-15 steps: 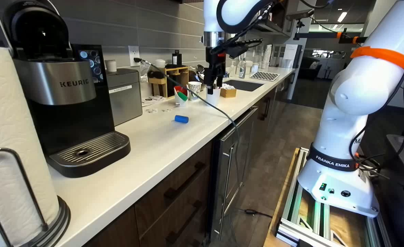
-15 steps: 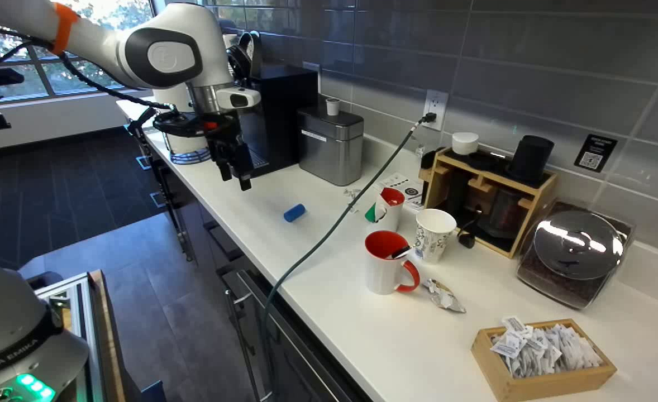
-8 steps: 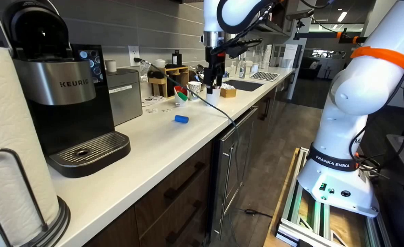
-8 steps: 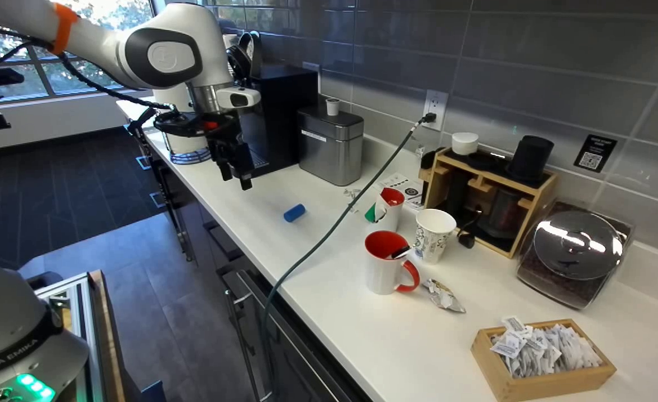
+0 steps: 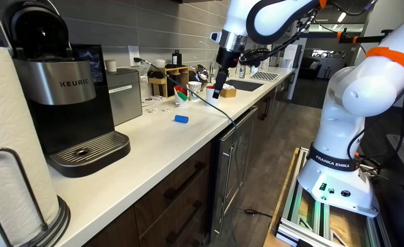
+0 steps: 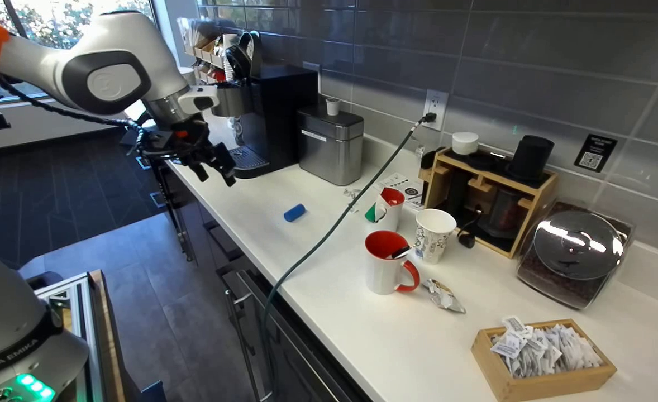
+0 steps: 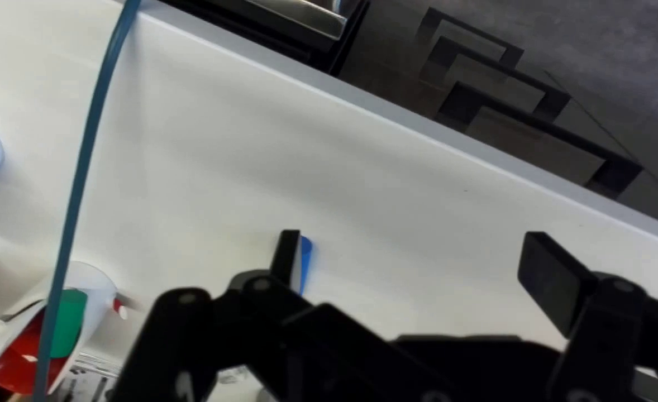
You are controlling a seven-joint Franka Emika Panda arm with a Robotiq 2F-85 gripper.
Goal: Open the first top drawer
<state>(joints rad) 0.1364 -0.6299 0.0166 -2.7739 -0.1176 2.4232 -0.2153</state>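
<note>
The first top drawer [image 5: 154, 202] is shut, its dark brown flat front under the counter edge in an exterior view. Its black bar handle [image 5: 185, 181] runs along the front. In the wrist view the handle [image 7: 547, 132] shows at the upper right, the nearest of the stacked handles, beyond the counter edge. The drawer's inside is hidden. My gripper [image 7: 413, 262] is open and empty, with its two black fingers wide apart. It hangs tilted above the counter in both exterior views [image 5: 216, 93] [image 6: 216, 177], higher than the drawer and apart from it.
A blue cylinder [image 6: 294, 213] lies on the white counter [image 5: 147, 147]. A green cable [image 6: 329, 234] hangs from the wall outlet across the counter and over its edge. Mugs [image 6: 385, 268], a coffee machine [image 5: 64, 113] and a metal-handled appliance [image 5: 233, 154] stand around the drawer.
Over the last half second the arm has drawn back from the wall and my gripper has tilted, its fingers slanting toward the wall. Before that it stayed still. The drawer has not moved.
</note>
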